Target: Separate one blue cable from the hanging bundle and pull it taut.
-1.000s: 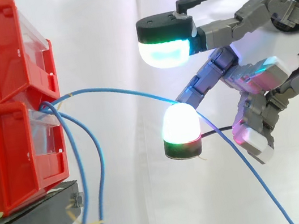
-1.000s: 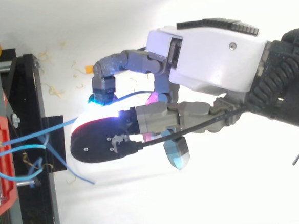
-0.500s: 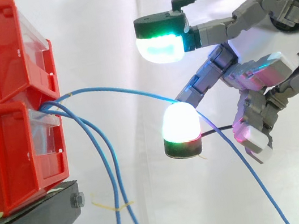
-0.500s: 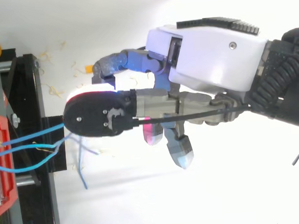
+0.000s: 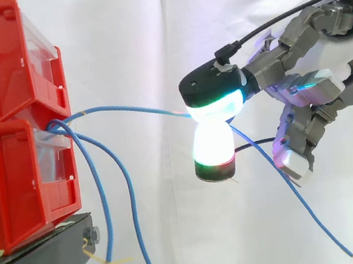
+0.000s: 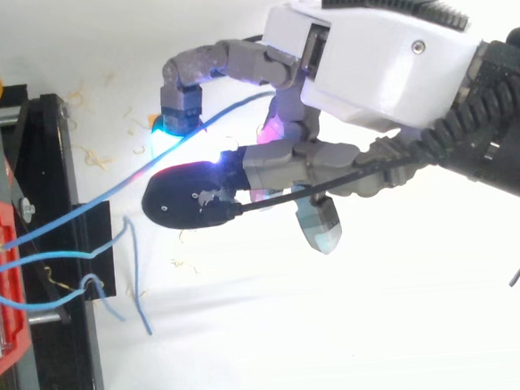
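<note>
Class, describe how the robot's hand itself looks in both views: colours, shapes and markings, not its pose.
The hand has a boxy white palm shell with a black ribbed strip along one edge. Its fingers are chains of blocky grey segments, ending in thick rounded pads with black backs that glow white, cyan-green and magenta.

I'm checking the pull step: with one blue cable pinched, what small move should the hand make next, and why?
Probably draw the hand away from the red bins, keeping the pinch. Its fingers clamp one blue cable, which arcs slightly between bins and fingers, not yet straight; two other cables hang down apart from it.
</note>
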`<state>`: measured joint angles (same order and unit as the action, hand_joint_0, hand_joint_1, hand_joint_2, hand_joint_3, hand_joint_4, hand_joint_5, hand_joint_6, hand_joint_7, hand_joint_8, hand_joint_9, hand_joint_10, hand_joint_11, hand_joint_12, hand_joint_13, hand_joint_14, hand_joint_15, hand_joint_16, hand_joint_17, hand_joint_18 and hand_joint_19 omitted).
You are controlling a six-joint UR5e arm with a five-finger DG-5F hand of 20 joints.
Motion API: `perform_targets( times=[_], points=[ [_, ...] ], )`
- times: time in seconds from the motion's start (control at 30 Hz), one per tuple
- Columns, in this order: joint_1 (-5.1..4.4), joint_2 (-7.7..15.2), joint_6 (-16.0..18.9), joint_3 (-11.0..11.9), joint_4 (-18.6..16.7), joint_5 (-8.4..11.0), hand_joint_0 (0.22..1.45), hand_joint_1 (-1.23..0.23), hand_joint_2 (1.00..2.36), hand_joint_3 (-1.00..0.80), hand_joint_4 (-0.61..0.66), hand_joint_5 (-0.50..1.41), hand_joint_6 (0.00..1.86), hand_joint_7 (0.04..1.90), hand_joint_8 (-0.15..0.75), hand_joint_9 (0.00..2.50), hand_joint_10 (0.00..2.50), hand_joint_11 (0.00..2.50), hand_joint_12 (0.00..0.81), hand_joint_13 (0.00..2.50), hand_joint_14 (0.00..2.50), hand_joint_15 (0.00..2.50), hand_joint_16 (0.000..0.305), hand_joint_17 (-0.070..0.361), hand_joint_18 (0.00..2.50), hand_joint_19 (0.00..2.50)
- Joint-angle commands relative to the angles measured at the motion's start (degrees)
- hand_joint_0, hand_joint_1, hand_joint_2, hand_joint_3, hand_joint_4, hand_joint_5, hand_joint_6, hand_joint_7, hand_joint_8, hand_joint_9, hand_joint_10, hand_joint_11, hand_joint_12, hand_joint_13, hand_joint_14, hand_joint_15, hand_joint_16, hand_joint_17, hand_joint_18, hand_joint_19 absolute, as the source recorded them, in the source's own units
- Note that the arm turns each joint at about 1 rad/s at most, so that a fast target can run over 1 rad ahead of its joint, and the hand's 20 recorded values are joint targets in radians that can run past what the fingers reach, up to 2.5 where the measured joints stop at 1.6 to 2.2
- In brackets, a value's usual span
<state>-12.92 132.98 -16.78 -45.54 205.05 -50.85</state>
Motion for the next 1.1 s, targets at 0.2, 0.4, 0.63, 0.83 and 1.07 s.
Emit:
perform_targets(
  times=[0.2,0.4,0.63,0.83,1.07],
  points=[
    [0.00,0.00,-3.35,0.01,-1.59,0.93,0.74,-0.68,1.02,-0.28,0.09,0.14,0.50,1.18,0.102,2.01,0.01,0.38,0.287,1.28,0.02,0.53,0.049,0.109,0.87,0.64],
    [0.00,0.00,-3.52,0.01,-1.59,1.20,0.43,-0.47,1.00,-0.50,0.15,0.14,0.50,1.20,0.156,1.99,0.01,0.24,0.324,1.30,0.01,0.49,0.071,0.159,1.00,0.54],
    [-0.09,0.00,-3.61,0.01,-1.59,1.20,0.56,-0.24,1.00,-0.50,0.11,0.14,0.50,1.17,0.070,1.97,0.01,0.26,0.275,1.23,0.02,0.49,0.052,0.118,0.82,0.62],
    [-0.18,0.00,-3.79,0.01,-1.59,1.28,0.65,-0.41,1.00,-0.50,0.12,0.14,0.50,1.16,0.043,2.04,0.01,0.33,0.269,1.25,0.02,0.50,0.044,0.099,0.87,0.63],
    [0.00,0.00,-6.34,0.01,-1.59,3.04,0.74,-0.61,1.00,-0.46,0.11,0.14,0.50,1.16,0.055,2.06,0.01,0.36,0.271,1.26,0.02,0.50,0.043,0.097,0.88,0.63]
  ],
)
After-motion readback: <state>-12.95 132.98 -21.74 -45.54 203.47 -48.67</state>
